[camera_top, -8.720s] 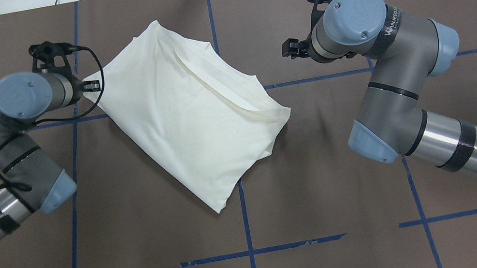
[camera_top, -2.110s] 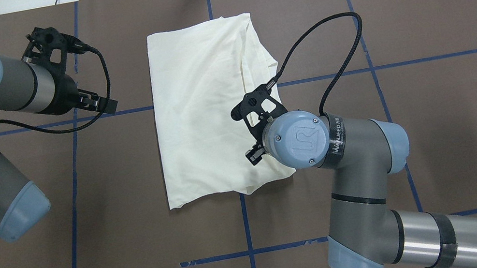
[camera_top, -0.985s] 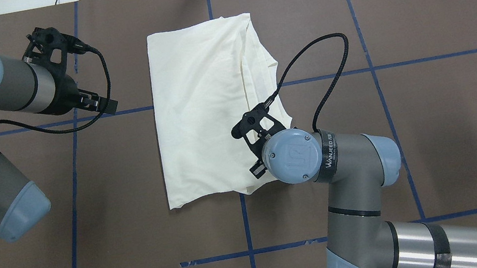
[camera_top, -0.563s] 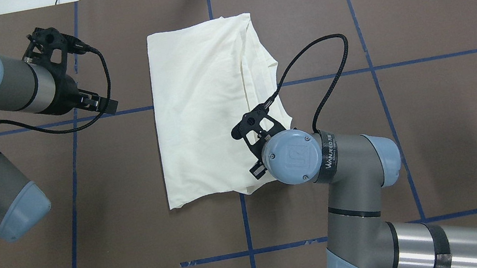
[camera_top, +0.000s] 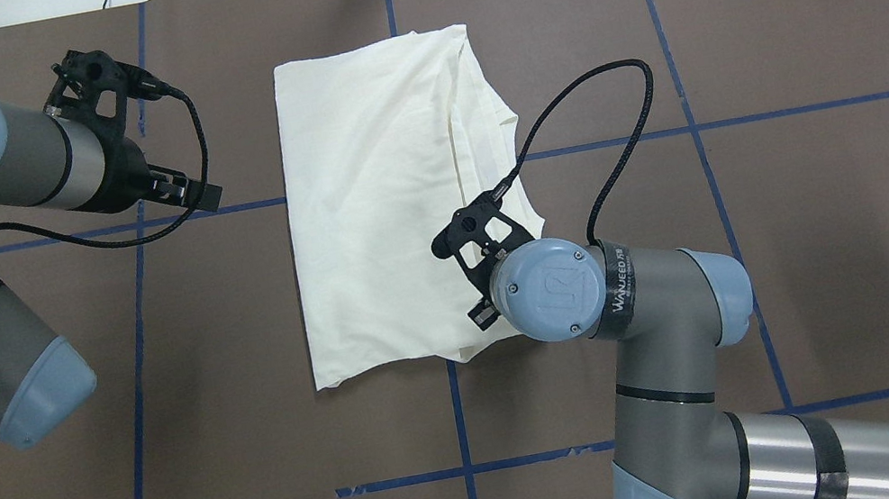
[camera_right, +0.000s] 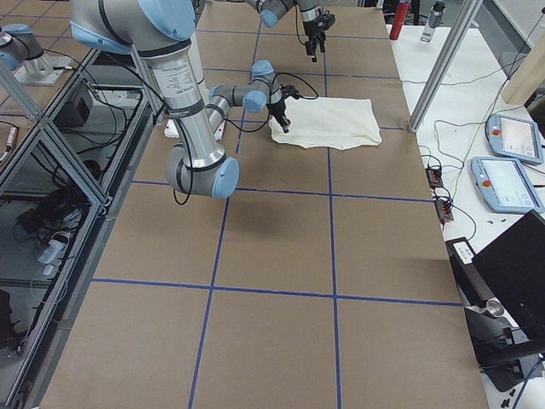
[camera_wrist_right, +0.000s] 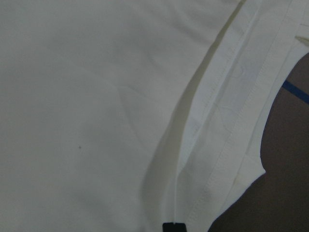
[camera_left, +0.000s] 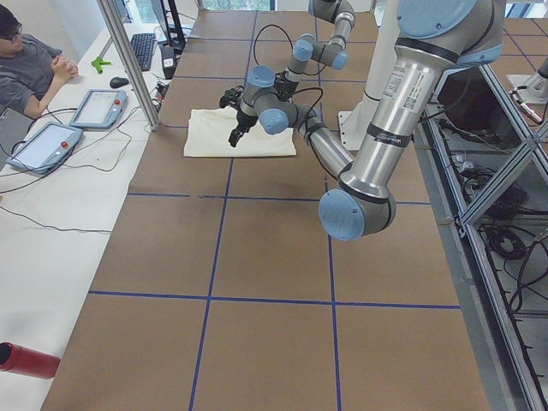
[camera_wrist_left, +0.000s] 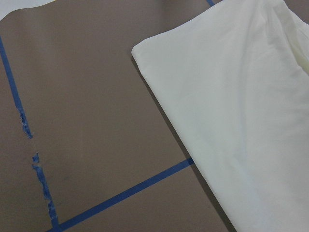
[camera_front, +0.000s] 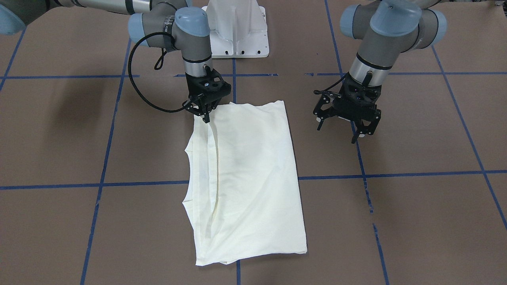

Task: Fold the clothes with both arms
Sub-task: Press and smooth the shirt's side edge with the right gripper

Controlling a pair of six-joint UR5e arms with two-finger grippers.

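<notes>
Centrally on the brown table (camera_front: 416, 221) lies the cream T-shirt (camera_front: 253, 170), plain side up and folded to a long rectangle. Its layered hems (camera_front: 202, 174) are stepped along the edge on the robot's right. The right gripper (camera_front: 205, 114) stands at the corner of that edge nearest the robot. Its fingers are drawn together at the cloth, and we judge them to be pinching the layers. The left gripper (camera_front: 362, 132) hangs spread and empty above bare table, just beside the middle of the shirt's other long edge.

We take the step in hand to be a straightening of the cloth before a crosswise fold. To do that fold well, we would have the right fingers catch every layer of the stepped hems, not the top sheet alone. The left gripper would need to take the matching corner before any lift. Both corners would then rise level and travel together, so that the long edges remain parallel and the loose hems do not splay.
</notes>
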